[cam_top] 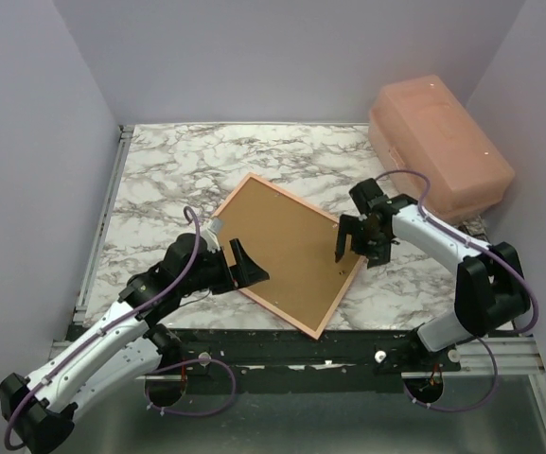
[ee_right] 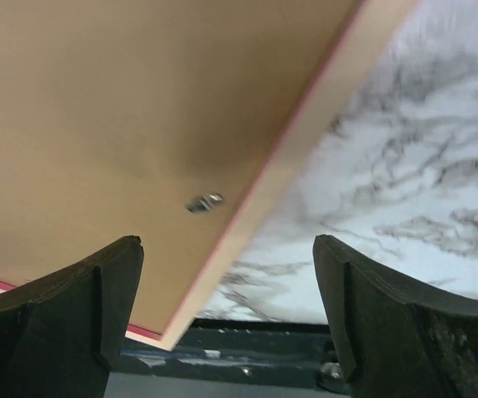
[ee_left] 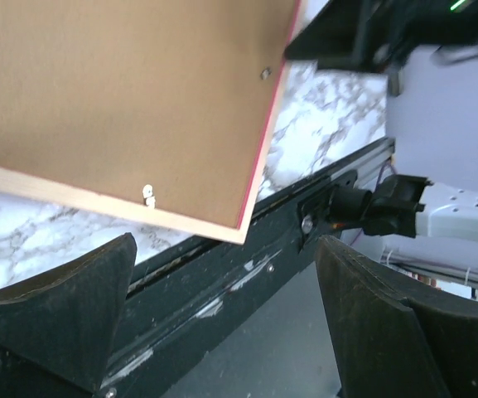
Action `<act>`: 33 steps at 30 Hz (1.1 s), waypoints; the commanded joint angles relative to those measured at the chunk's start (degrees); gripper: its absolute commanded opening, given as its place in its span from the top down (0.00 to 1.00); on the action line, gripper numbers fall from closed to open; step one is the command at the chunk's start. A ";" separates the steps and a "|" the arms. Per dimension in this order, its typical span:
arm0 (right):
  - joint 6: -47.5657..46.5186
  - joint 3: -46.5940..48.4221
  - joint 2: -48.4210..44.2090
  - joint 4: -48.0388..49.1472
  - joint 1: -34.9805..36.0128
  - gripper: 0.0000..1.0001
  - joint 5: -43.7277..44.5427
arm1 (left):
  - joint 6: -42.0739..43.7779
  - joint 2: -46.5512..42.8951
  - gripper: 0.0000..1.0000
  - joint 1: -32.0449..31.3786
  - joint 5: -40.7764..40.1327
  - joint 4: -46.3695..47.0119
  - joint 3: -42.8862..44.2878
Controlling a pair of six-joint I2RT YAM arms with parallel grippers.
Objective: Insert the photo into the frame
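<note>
The frame (cam_top: pixel 287 251) lies back-up at the table's (cam_top: pixel 159 170) near edge, a corner poking over (no photo in sight). The left gripper (cam_top: pixel 244 267) and right gripper (cam_top: pixel 360 248) hover wide open over its sides; one clumsy nudge could tip it off.

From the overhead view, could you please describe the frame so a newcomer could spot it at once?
On the marble table, near its front edge, lies a large flat rectangle turned like a diamond. That is the frame, back up: a tan border with a thin pink edge around a brown board, unlike the bulky peach box behind.
</note>
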 commanded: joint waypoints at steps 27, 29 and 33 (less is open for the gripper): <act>-8.07 -4.78 3.59 4.42 0.22 0.99 10.77 | 9.75 3.56 0.07 16.59 1.34 -6.24 6.72; -10.05 -3.49 4.29 3.69 0.28 0.99 14.24 | 11.09 4.74 0.07 18.21 0.18 -8.18 7.34; -10.21 -2.65 4.71 3.95 0.25 0.98 16.78 | 14.18 8.28 0.07 20.52 -3.67 -12.43 8.73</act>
